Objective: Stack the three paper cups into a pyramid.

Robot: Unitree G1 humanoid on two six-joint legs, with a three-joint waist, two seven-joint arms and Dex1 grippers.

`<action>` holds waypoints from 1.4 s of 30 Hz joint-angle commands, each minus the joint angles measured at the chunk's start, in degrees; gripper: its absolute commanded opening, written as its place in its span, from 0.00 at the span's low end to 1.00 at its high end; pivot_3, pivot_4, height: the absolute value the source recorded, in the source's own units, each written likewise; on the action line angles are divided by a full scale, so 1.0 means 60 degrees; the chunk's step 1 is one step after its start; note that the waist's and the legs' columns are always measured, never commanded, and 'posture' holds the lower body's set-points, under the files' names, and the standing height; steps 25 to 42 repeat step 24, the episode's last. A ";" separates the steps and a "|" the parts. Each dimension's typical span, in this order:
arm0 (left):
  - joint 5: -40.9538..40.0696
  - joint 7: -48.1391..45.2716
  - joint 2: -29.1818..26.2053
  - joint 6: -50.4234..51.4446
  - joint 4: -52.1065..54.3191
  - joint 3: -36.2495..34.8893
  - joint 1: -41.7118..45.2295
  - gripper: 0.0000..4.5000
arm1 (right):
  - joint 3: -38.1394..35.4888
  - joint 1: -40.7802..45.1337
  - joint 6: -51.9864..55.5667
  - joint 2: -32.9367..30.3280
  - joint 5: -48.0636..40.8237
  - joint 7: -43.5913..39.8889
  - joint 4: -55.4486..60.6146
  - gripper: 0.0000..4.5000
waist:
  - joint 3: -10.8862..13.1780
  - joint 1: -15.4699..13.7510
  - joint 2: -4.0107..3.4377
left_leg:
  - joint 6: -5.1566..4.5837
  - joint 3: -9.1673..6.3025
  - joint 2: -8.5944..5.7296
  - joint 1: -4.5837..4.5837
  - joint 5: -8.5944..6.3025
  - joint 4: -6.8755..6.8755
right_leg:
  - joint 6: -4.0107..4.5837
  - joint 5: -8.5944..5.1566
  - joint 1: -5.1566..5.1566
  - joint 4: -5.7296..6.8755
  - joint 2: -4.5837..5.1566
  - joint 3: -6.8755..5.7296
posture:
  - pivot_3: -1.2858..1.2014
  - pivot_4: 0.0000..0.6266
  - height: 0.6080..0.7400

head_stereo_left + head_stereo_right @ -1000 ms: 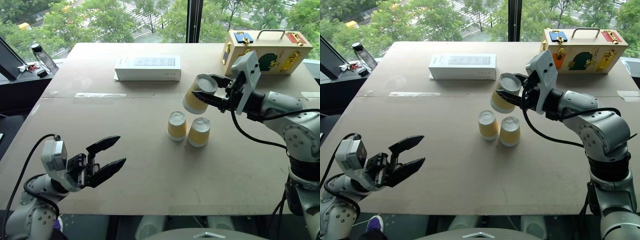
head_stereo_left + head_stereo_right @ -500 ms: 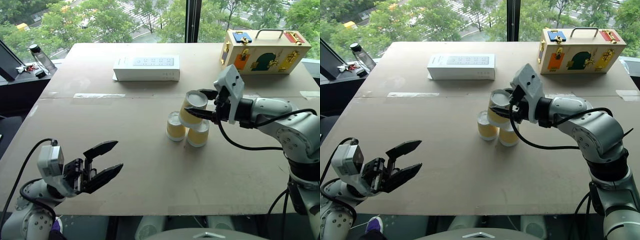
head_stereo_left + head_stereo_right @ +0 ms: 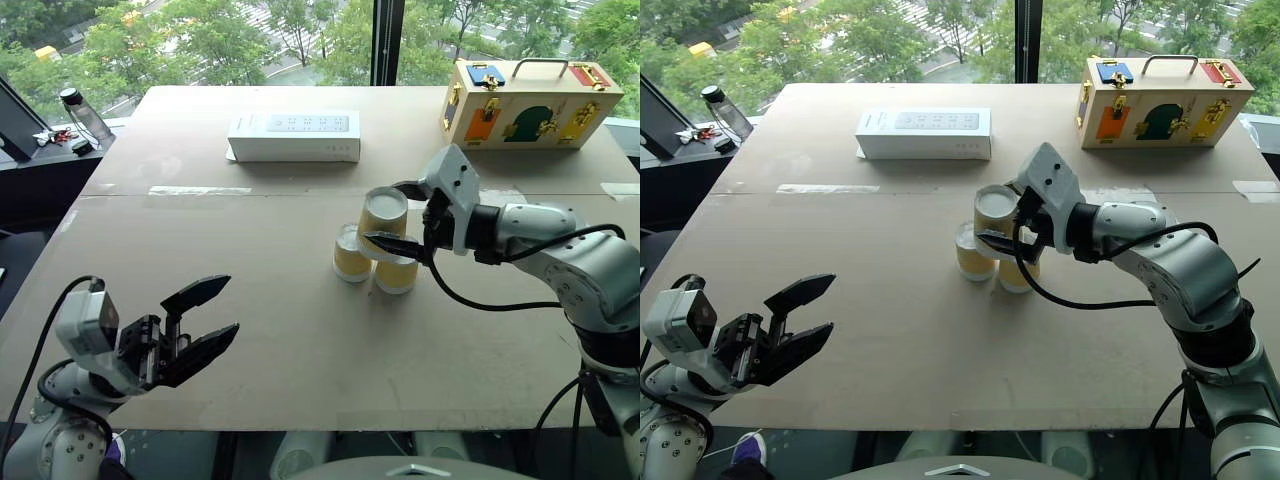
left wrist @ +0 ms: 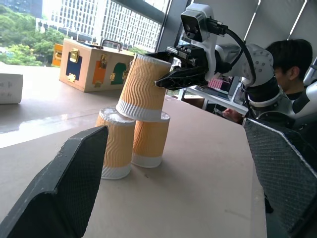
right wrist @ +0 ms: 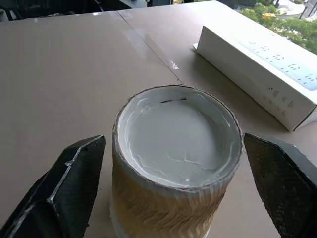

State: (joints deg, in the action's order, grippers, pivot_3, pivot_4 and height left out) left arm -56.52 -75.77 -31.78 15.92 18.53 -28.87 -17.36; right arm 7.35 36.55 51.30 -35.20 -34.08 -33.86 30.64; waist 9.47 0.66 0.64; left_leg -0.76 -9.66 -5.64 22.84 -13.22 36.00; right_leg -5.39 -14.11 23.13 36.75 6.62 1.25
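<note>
While a second ago the top cup (image 3: pixel 382 218) hung in the air, tilted and clamped in the right gripper (image 3: pixel 395 213), it now sits upside down on the two base cups (image 3: pixel 351 253), bridging their upturned bottoms, so the pyramid (image 4: pixel 133 115) stands. From the left wrist view the top cup leans a little and rests across both lower cups, which touch each other on the table (image 3: pixel 300 330).

The right gripper has come down with it and its fingers (image 5: pixel 74 186) have spread apart; in the right wrist view they stand clear on either side of the cup, with gaps showing, so nothing is gripped. The two base cups sit just below and between those fingers, in the same place as before.

The left gripper (image 3: pixel 205 320) hovers low over the near table edge, well apart from the cups, jaws wide and empty, much as it was a second ago.

Beyond the right gripper lies a white box (image 3: pixel 294 135), and farther off to its right side a wooden case (image 3: pixel 530 102) near the window.
</note>
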 commanded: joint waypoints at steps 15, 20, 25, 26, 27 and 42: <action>0.0886 0.1755 0.0400 -0.0017 0.0018 0.0345 0.0254 1.00 | -0.4871 -0.7304 -0.3916 -0.0550 -0.0057 -0.2012 0.0969 0.99 | -0.0005 -0.0083 0.0008 | -0.0003 0.0013 0.0000 -0.0009 -0.0001 0.0010 | -0.0003 0.0000 -0.0023 0.0001 -0.0001 0.0007 | 0.52 0.24 1.00; 0.2600 0.3025 -0.0055 -0.0166 -0.0433 0.0329 -0.0182 1.00 | -0.6159 -0.9891 -0.5159 -0.0617 0.0456 -0.2999 0.0378 0.99 | -0.0006 -0.0164 0.0010 | -0.0003 0.0009 0.0002 -0.0022 -0.0002 0.0011 | -0.0006 -0.0002 -0.0040 0.0001 -0.0005 0.0003 | 0.52 0.24 1.00; 0.2728 0.3002 -0.0259 0.0045 -0.0438 0.0617 -0.0196 1.00 | -0.6046 -1.0020 -0.5583 -0.0556 0.0566 -0.3019 0.0030 0.99 | -0.0006 -0.0142 0.0013 | -0.0003 0.0035 0.0013 -0.0042 -0.0004 0.0016 | 0.0010 -0.0021 -0.0054 0.0000 -0.0007 0.0025 | 0.52 0.24 1.00; 0.2728 0.3002 -0.0259 0.0045 -0.0438 0.0617 -0.0196 1.00 | -0.6046 -1.0020 -0.5583 -0.0556 0.0566 -0.3019 0.0030 0.99 | -0.0006 -0.0142 0.0013 | -0.0003 0.0035 0.0013 -0.0042 -0.0004 0.0016 | 0.0010 -0.0021 -0.0054 0.0000 -0.0007 0.0025 | 0.52 0.24 1.00; 0.2728 0.3002 -0.0259 0.0045 -0.0438 0.0617 -0.0196 1.00 | -0.6046 -1.0020 -0.5583 -0.0556 0.0566 -0.3019 0.0030 0.99 | -0.0006 -0.0142 0.0013 | -0.0003 0.0035 0.0013 -0.0042 -0.0004 0.0016 | 0.0010 -0.0021 -0.0054 0.0000 -0.0007 0.0025 | 0.52 0.24 1.00; 0.2728 0.3002 -0.0259 0.0045 -0.0438 0.0617 -0.0196 1.00 | -0.6046 -1.0020 -0.5583 -0.0556 0.0566 -0.3019 0.0030 0.99 | -0.0006 -0.0142 0.0013 | -0.0003 0.0035 0.0013 -0.0042 -0.0004 0.0016 | 0.0010 -0.0021 -0.0054 0.0000 -0.0007 0.0025 | 0.52 0.24 1.00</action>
